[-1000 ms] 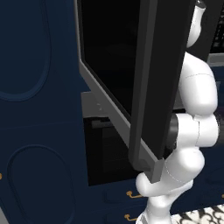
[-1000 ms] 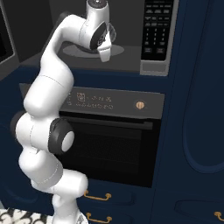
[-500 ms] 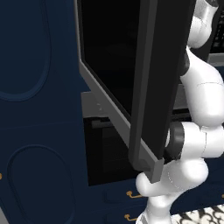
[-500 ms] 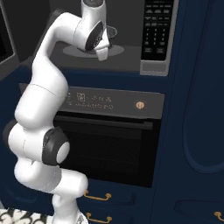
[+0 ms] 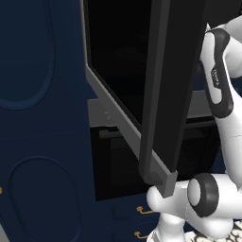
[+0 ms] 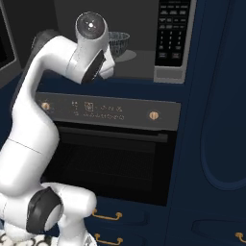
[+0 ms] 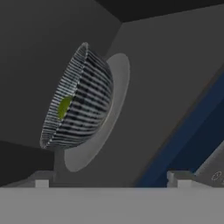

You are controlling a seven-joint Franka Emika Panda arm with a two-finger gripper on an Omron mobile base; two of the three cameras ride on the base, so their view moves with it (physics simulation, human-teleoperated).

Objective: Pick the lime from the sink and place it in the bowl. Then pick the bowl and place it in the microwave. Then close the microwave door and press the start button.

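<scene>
Right base view: the bowl (image 6: 118, 42) stands on the floor of the open microwave (image 6: 139, 62), to the left of the keypad panel (image 6: 172, 33). The white arm (image 6: 43, 110) rises from the lower left and bends toward the cavity, its wrist in front of the bowl's left side. Below the microwave sits the oven (image 6: 110, 153), with two brass knobs and a small display on its control strip.

Hand view (rolled relative to the room): the bowl (image 7: 81, 98) rests on the pale round turntable (image 7: 109, 113), its streaked outside toward the camera. The lime (image 7: 64, 106) lies inside it, seen as a yellow-green patch near the rim. The gripper (image 7: 111, 177) is clear of the bowl, its two fingertips (image 7: 41, 178) set wide apart with nothing between them.

Left base view: the microwave door (image 5: 142, 90) stands swung open, its thick grey and black edge toward the camera, partly hiding the arm (image 5: 222, 108).
</scene>
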